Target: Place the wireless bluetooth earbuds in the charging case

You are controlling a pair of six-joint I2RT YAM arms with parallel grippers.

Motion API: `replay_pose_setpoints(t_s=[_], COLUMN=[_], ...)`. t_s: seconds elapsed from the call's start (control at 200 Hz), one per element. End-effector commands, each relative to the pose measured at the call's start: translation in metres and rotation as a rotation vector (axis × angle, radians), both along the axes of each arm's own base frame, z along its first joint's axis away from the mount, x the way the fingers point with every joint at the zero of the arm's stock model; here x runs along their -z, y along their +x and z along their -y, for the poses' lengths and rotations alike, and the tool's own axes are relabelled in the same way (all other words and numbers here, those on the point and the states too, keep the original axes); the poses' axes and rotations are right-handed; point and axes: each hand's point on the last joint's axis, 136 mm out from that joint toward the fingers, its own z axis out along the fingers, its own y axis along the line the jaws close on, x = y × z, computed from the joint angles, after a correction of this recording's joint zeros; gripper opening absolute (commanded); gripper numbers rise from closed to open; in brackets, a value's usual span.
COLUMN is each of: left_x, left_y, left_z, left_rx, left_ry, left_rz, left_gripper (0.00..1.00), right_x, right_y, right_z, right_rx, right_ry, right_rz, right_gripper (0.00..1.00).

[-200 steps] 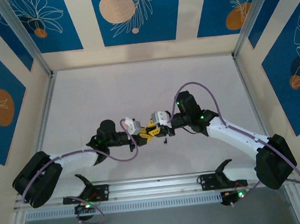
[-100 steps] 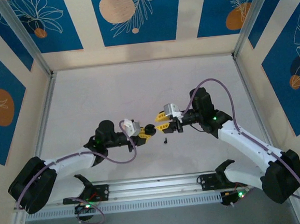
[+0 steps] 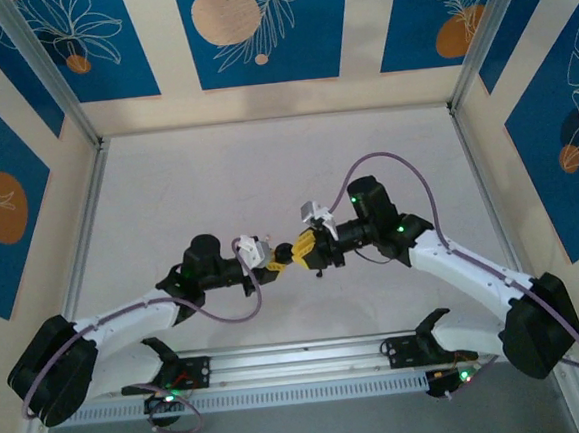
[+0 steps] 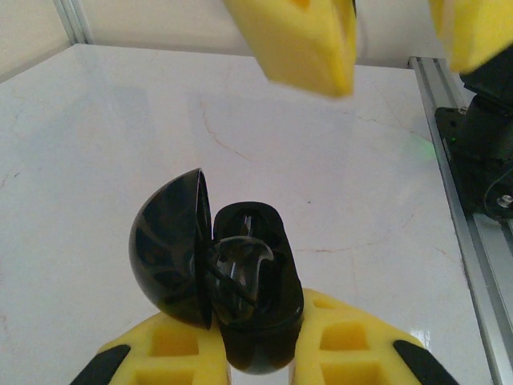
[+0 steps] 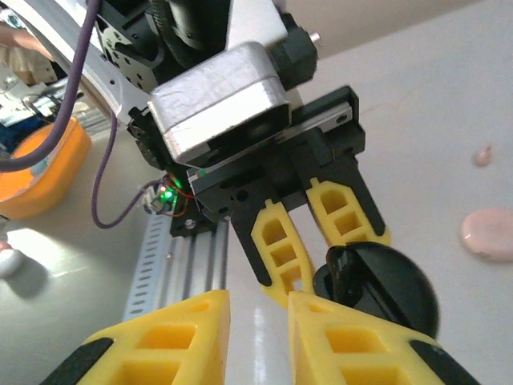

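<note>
The left claw (image 4: 256,349) clamps the open case (image 4: 250,241), its mouth facing the right claw (image 5: 258,306) just opposite — the arm placed to insert. The right jaws stand nearly together — holding anything or not, I cannot tell. A pale reflection (image 5: 482,155), perhaps, lies beyond the case.

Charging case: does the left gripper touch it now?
Touching. The left wrist view shows the black charging case clamped in the left gripper, with yellow fingers pressed against both of its sides.
</note>
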Motion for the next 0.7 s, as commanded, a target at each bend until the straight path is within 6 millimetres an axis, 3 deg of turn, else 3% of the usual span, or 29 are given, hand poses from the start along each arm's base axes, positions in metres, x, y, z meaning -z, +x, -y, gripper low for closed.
replay_pose_setpoints(t_s=[0.0, 0.145, 0.695], left_x=[-0.002, -0.005, -0.01], left_y=[-0.005, -0.006, -0.01], left_z=[0.001, 0.001, -0.001], left_rx=[0.015, 0.017, 0.021], left_ry=[0.005, -0.004, -0.008], left_rz=[0.024, 0.026, 0.039], left_gripper=[0.15, 0.15, 0.15], right_x=[-0.004, 0.001, 0.005], right_y=[0.002, 0.006, 0.013], right_z=[-0.007, -0.013, -0.028], right_rx=[0.015, -0.011, -0.071], right_ry=[-0.019, -0.022, -0.012], right_rz=[-0.15, -0.229, -0.268], right_gripper=[0.23, 0.21, 0.23])
